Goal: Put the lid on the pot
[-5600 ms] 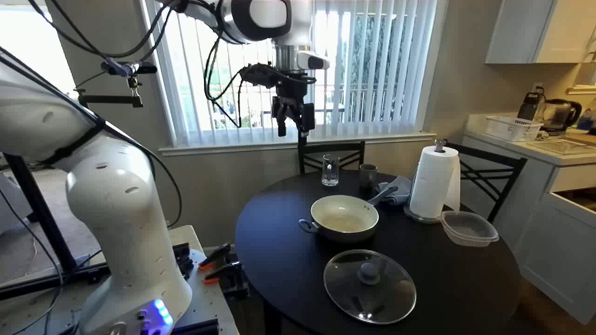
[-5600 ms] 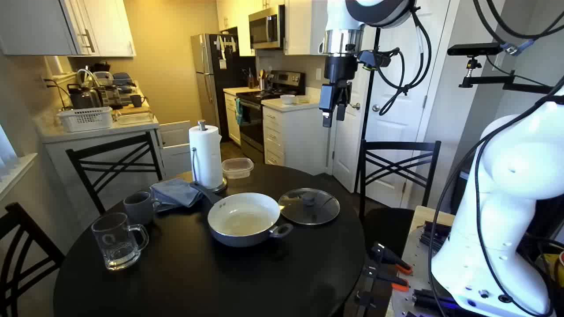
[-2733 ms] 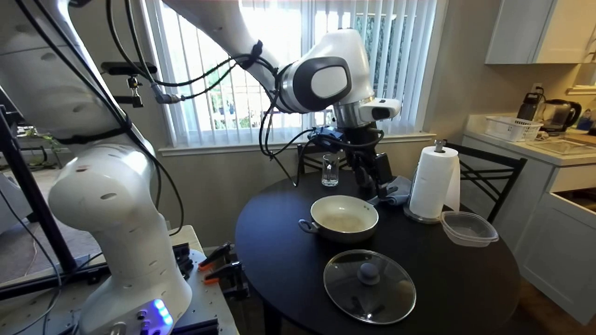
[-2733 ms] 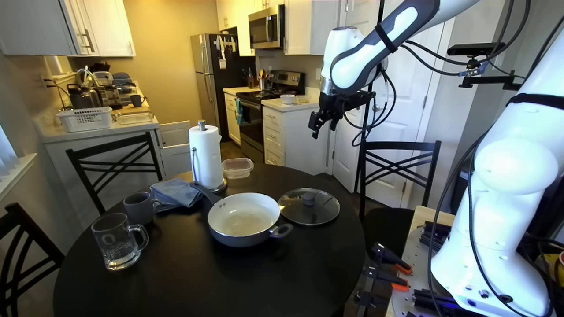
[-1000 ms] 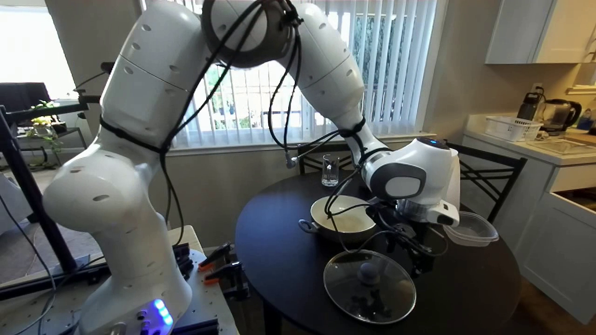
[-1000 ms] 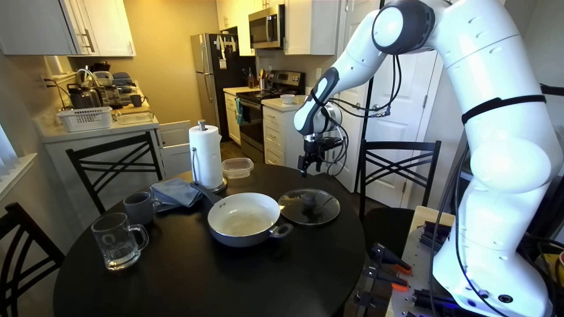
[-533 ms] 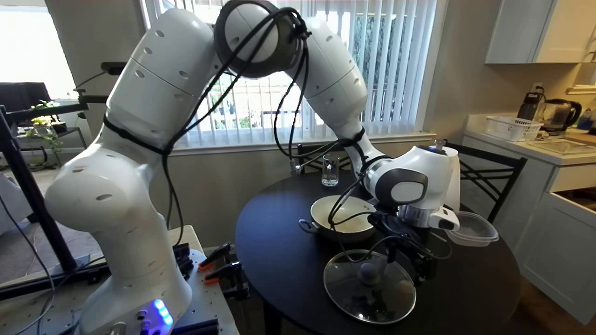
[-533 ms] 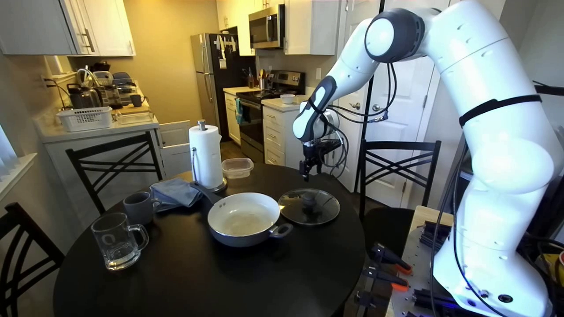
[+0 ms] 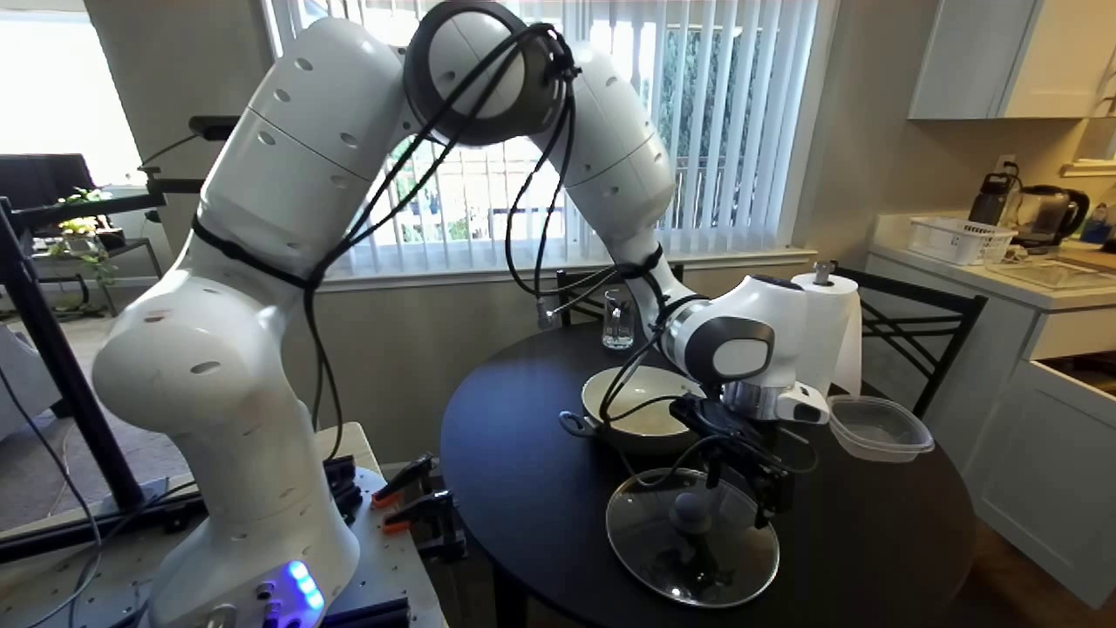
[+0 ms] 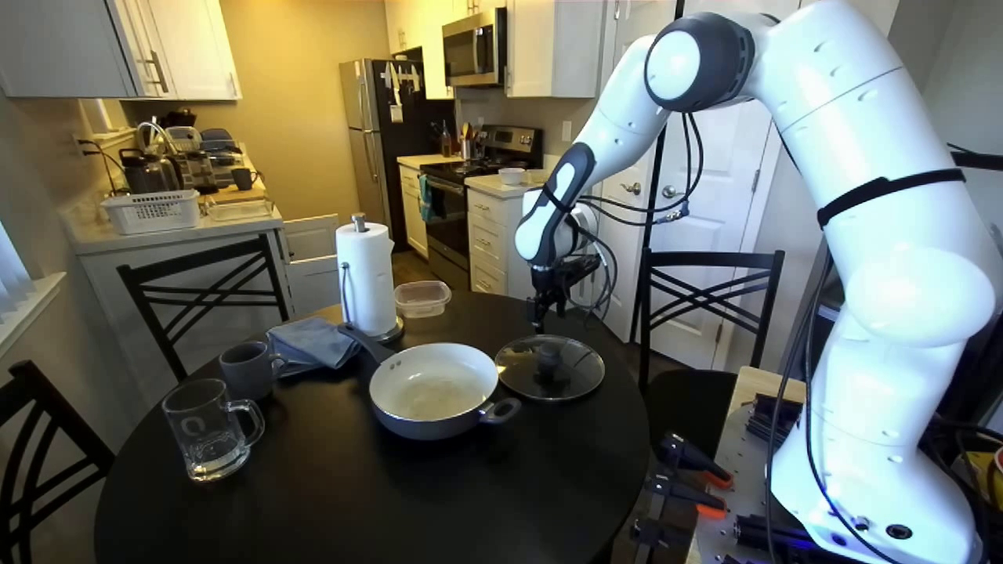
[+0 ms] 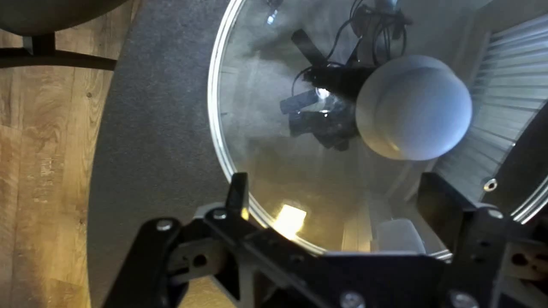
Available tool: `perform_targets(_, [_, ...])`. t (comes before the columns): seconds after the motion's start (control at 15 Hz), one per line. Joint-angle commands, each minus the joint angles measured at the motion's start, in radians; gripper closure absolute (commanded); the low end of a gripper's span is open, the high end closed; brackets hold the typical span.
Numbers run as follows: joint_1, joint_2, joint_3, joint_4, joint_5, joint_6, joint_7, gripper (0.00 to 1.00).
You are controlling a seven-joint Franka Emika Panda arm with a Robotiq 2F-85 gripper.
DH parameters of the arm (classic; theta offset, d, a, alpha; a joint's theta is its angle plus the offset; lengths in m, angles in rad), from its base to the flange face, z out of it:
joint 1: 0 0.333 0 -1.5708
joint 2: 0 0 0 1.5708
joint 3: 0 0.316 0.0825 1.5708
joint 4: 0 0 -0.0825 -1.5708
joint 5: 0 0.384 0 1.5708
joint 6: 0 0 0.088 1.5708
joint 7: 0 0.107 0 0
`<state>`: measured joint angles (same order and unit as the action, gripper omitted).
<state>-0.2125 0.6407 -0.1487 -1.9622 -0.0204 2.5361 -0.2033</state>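
The jaws hang spread wide in the wrist view, holding nothing, just above one edge of the glass lid point(image 9: 692, 542); whether a tip touches it I cannot tell. The lid's rounded grey knob point(image 11: 413, 107) lies off beyond the gap, not between them. Above, the wrist point(image 9: 741, 349) is bent so the jaws point down. From there the arm point(image 10: 854, 117) climbs to a high, sharply bent elbow point(image 9: 484, 74), then slopes to its base point(image 9: 253, 523). The lid lies flat on the desk point(image 10: 353, 501), knob up, just beside the pale-lined pot point(image 10: 435, 395). Farther out stand a paper towel roll point(image 10: 366, 278) and a clear plastic container point(image 10: 423, 299).
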Motion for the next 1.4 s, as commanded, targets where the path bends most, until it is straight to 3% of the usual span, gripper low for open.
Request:
perform_targets(0.0, [0.059,-0.036,-0.016,-0.11,-0.057,0.087,0.077,0.0])
perform_targets(0.67, [0.064,-0.083,0.003,-0.263,-0.06,0.258,0.066,0.0])
perform_targets(1.0, [-0.005,-0.059,0.064,-0.241,-0.021,0.29,0.017,0.0])
perform_targets(1.33, [-0.126,-0.033,0.156,-0.2,0.04,0.266,-0.047,0.0])
